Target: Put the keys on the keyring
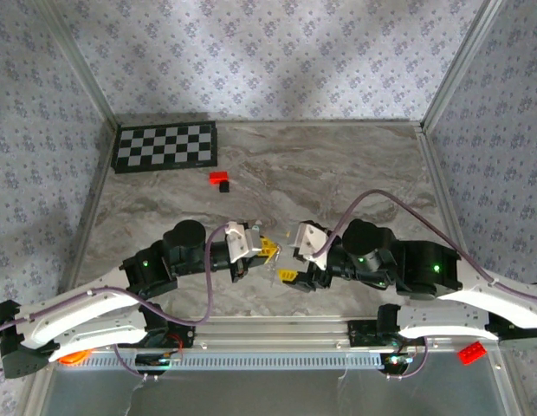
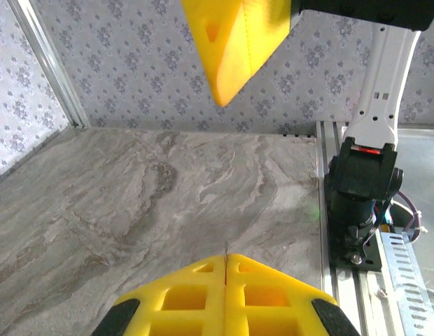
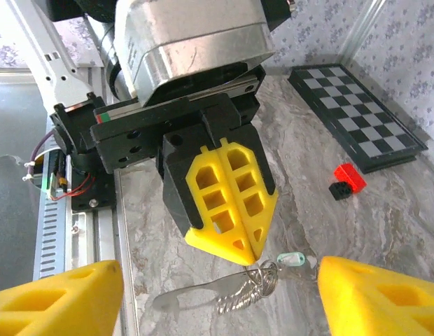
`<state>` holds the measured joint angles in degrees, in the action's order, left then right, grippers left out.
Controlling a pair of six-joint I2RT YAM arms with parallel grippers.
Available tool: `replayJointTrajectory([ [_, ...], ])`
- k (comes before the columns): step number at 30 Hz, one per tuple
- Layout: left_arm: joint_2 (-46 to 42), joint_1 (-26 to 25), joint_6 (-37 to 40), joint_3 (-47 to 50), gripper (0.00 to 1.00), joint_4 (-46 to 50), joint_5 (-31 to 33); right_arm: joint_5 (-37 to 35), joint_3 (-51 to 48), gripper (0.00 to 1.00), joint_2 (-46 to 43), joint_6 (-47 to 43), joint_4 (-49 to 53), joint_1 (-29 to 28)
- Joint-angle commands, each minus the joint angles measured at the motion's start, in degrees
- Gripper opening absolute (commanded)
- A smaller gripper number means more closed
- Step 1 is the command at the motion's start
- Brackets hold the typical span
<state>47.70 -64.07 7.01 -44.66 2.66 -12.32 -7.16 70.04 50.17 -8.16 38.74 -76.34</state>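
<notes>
Key [image 3: 196, 295] seemingly level, tip pointing away from keyring [image 3: 267, 271] under left gripper [image 3: 239, 253]

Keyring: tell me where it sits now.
Right wrist view, low centre: the keyring is right at the closed tips of the left end effector.

No legible txt, no labels, brands, nos.
</notes>
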Motion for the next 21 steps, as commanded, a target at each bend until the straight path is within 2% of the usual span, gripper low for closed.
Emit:
replayJointTrajectory([
  [1, -0.87, 0.26, -1.29, 0.01, 0.00, -5.08, 1.50, 2.89, 0.13, 0.81, -1.33, 0.61, -0.65, 1.41],
  [4, -1.01, 0.44, -1.20, -0.24, 0.00, -5.03, 2.21, 2.20, 0.53, 0.90, -1.86, 1.41, -0.57, 2.38],
  [7, -1.47, 0.50, -1.61, -0.01, 0.00, -5.55, 2.29, 2.61, -0.30, 0.94, -2.51, 1.82, -2.01, 3.27],
  [15, -1.95, 0.97, -5.16, 3.67, 0.00, -12.77, 1.59, 6.12, -6.92, 0.96, -3.13, 3.46, -9.09, 6.03],
  [21, -2.99, 1.06, -5.22, 4.64, 0.00, -13.92, 1.21, 13.96, -11.98, 0.94, -4.64, 6.43, -17.43, 10.02],
])
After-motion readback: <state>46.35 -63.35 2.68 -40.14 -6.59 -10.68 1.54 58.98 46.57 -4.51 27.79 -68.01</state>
